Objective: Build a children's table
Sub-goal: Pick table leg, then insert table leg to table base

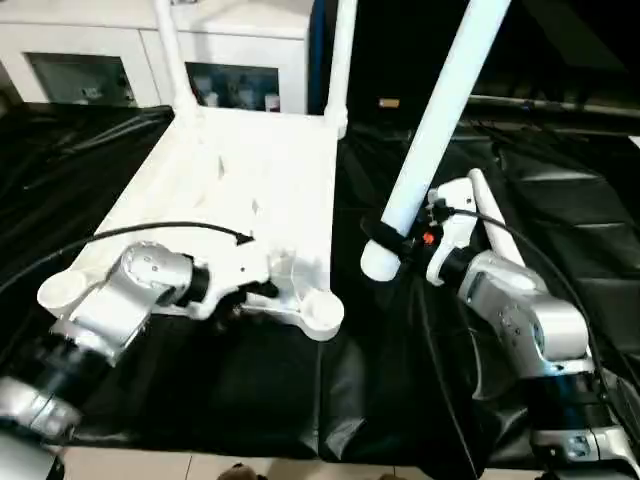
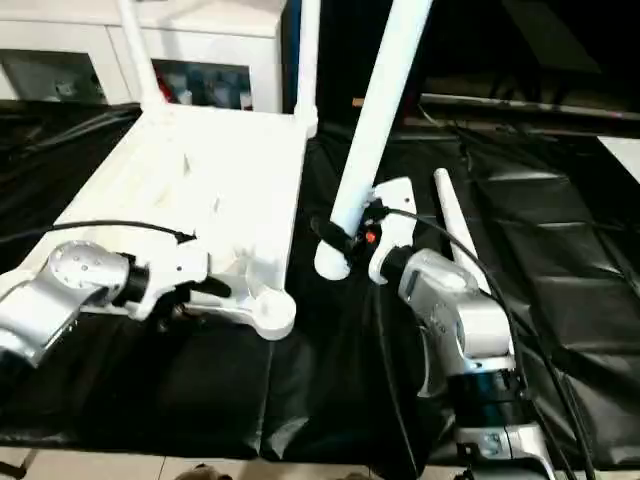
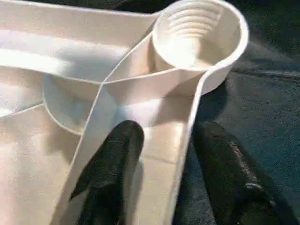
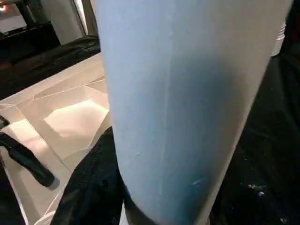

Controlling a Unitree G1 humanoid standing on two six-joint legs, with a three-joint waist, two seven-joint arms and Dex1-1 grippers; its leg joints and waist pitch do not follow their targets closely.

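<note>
**A:** Where is the tabletop?

**Me:** The tabletop (image 1: 240, 170) lies upside down on the left half of the bench (image 1: 560, 210), ribbed underside up. Two legs (image 1: 340, 60) already stand upright in its far corner sockets. The near right socket (image 3: 197, 33) is empty, and it sits close to the bench's near edge.

**A:** And your left fingers?

**Me:** My left fingers (image 3: 115, 159) straddle the tabletop's near rim just left of that empty socket, one inside the rim on the white plastic and one outside over the black cloth. They stand apart around the rim wall; I cannot tell whether they press it.

**A:** The right side?

**Me:** My right fingers (image 1: 385, 240) are clamped on a third leg (image 1: 440, 110) near its lower end. The leg leans, its top tilting away toward the bench's far right, its rounded lower end just right of the tabletop's near right corner.

**A:** Anything else?

**Me:** A fourth leg (image 1: 495, 225) lies flat on the cloth behind my right wrist. White cabinets (image 1: 100, 60) stand beyond the bench's far edge.
</note>
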